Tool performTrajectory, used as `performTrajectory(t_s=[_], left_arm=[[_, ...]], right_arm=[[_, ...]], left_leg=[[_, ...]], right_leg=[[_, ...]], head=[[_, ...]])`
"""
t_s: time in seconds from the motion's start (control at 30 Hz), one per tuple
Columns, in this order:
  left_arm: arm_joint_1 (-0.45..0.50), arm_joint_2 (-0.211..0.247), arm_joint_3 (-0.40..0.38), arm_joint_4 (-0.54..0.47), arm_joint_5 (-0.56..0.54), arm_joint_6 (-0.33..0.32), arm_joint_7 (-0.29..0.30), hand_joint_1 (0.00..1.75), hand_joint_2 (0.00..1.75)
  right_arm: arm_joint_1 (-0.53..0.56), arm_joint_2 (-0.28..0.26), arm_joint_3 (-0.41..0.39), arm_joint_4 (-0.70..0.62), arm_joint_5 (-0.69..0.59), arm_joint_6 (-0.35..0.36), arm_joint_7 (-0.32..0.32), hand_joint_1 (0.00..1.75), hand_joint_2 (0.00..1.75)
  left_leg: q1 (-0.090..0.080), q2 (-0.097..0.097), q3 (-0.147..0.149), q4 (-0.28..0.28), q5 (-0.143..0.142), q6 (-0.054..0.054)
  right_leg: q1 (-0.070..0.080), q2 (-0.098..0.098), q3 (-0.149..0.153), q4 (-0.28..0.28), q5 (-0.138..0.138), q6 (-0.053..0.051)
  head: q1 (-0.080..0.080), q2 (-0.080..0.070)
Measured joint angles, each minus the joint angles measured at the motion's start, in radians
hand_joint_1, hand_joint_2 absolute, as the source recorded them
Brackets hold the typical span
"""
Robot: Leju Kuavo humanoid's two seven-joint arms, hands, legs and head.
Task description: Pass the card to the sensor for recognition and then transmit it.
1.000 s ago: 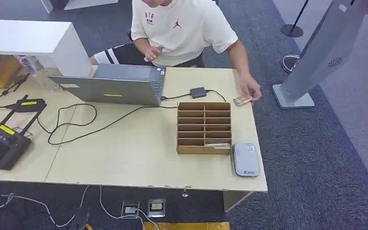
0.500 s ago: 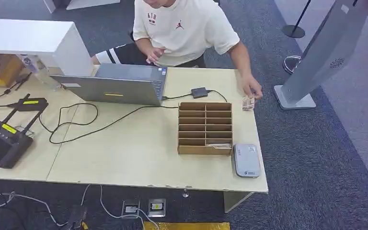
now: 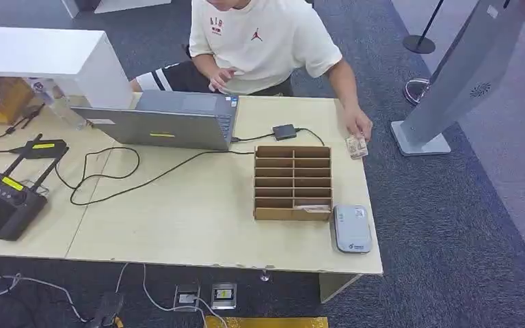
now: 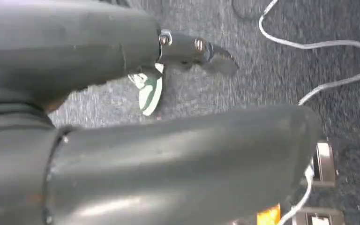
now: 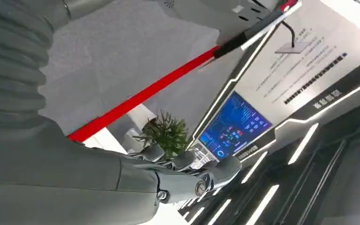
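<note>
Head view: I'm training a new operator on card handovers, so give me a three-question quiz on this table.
1. True or false: the small patterned card lies inside the brown cardboard slotted organiser.
2. What touches the card? A) a person's hand B) a robot hand C) nothing
3. Fill in: the grey rounded card sensor sits near the table's ___ corner, beside the organiser.

Key: 1 false; 2 A; 3 front right

Clearance around the slotted organizer

The counter [image 3: 198, 225] surface left of the organizer [image 3: 292, 182] is bare apart from a black cable [image 3: 143, 179]. A grey reader [image 3: 352, 228] lies just beside its right near corner; behind it sit an adapter [image 3: 284, 131] and laptop [image 3: 160, 123]; a person's hand [image 3: 357, 128] rests at the far right.
</note>
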Motion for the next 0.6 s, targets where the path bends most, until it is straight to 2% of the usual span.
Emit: performTrajectory(t_s=[0.17, 0.37, 0.43, 0.5, 0.6], left_arm=[[0.005, -0.003, -0.001, 0.0, -0.002, 0.027, -0.025, 0.0, 0.0], [0.005, -0.003, -0.001, 0.0, -0.002, 0.027, -0.025, 0.0, 0.0], [0.009, -0.008, -0.001, 0.0, -0.002, 0.029, -0.028, 0.0, 0.0], [-0.008, 0.0, -0.002, 0.002, -0.005, -0.019, 0.005, 0.0, 0.0], [-0.011, 0.003, -0.003, 0.002, -0.01, -0.018, 0.006, 0.0, 0.0]], right_arm=[[0.109, -0.003, -0.021, -0.116, 0.074, 0.019, 0.019, 0.0, 1.75], [0.111, -0.003, -0.021, -0.116, 0.074, 0.02, 0.019, 0.0, 1.75], [0.145, -0.002, -0.024, -0.161, 0.108, 0.04, 0.018, 0.0, 1.75], [0.166, 0.021, -0.019, -0.227, 0.173, 0.078, 0.001, 0.0, 1.75], [0.168, 0.033, -0.015, -0.244, 0.185, 0.082, 0.003, 0.0, 1.75]], left_leg=[[0.0, 0.0, 0.0, 0.0, 0.0, 0.0], [0.0, 0.0, 0.0, 0.0, 0.0, 0.0], [0.0, 0.0, 0.0, 0.0, 0.0, 0.0], [0.0, 0.0, 0.0, 0.0, 0.0, 0.0], [0.0, 0.0, 0.0, 0.0, 0.0, 0.0]], right_leg=[[0.0, 0.001, 0.0, 0.0, 0.0, 0.0], [0.0, 0.001, 0.0, 0.0, 0.0, 0.0], [0.0, 0.001, 0.0, 0.0, 0.0, 0.0], [0.0, 0.001, 0.0, 0.001, 0.0, 0.0], [0.0, 0.001, 0.0, 0.001, 0.0, 0.0]], head=[[0.0, 0.0], [0.0, 0.0], [0.0, 0.0], [0.0, 0.0], [0.0, 0.0]])
